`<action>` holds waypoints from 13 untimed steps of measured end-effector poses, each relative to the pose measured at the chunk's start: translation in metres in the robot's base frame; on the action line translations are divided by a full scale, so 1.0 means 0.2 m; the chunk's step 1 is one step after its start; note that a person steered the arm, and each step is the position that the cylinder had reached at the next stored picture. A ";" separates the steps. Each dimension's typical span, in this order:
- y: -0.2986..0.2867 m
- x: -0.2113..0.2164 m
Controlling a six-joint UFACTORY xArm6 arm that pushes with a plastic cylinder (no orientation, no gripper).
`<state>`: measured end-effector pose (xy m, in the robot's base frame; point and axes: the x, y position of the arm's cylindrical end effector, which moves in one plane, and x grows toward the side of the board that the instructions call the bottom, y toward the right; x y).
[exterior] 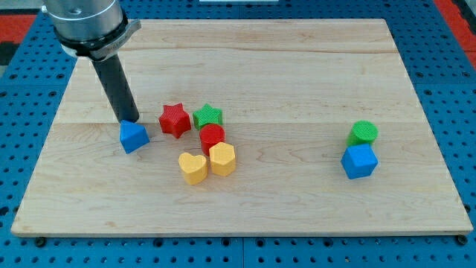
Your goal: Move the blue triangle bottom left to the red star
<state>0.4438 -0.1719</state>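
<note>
You have no pincer here to open or close, only my tip (128, 120), touching the blue triangle (134, 137) at its upper edge, the red star (175, 119) just right. The triangle looks light, stiff and likely to slide, so push a flat face. On the table (297, 67): eight blocks, including two blue, two red.

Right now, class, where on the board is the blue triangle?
The blue triangle sits left of centre in the camera view, just left of the red star, with my tip touching its upper edge.
</note>
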 end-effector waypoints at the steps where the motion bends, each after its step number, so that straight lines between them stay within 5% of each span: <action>1: -0.14 0.01; 4: -0.36 0.23; 8: 0.17 0.28; 10: -0.02 0.29; 11: -0.20 0.19; 13: -0.01 0.02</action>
<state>0.4473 -0.1745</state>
